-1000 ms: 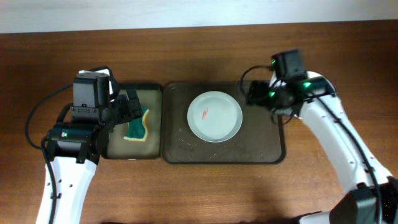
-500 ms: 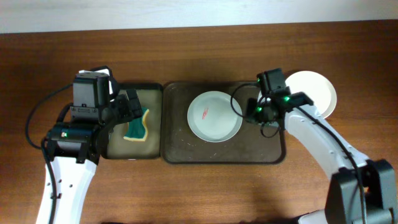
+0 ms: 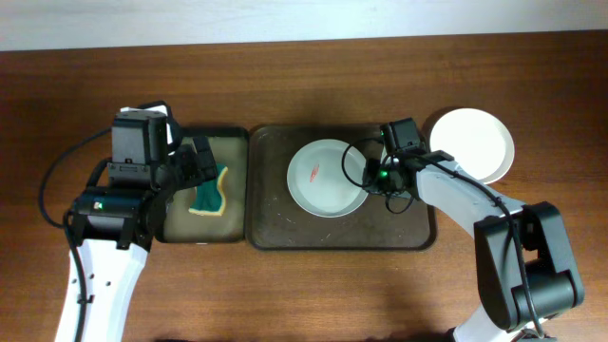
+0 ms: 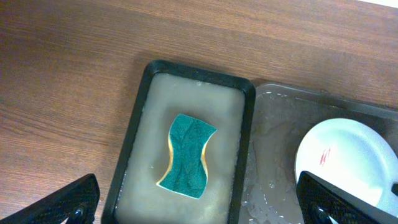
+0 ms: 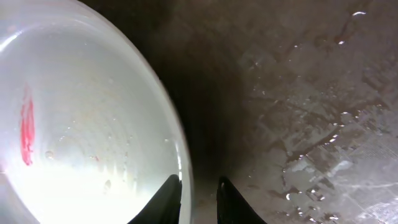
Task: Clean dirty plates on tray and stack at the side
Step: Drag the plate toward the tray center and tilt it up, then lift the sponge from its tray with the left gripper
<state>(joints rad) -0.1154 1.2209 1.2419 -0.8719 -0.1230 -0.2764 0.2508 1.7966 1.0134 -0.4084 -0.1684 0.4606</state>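
The rim of a red-smeared round white plate is straddled by the slightly parted right gripper; the left gripper is spread wide.

- white round plates: two. smeared plate on the large tray; all-white plate on the table, right of that tray. whether more lie under it cannot be told.
- red smears: one, near the centre of the smeared plate.
- trays: two. large dark brown tray; smaller dark tray just left of it.
- sponges: one. green-yellow sponge, in the smaller tray.
- robot arms: two. left arm; right arm.
- grippers: two, each two-fingered. left gripper; right gripper.
- tables: one. wooden table.
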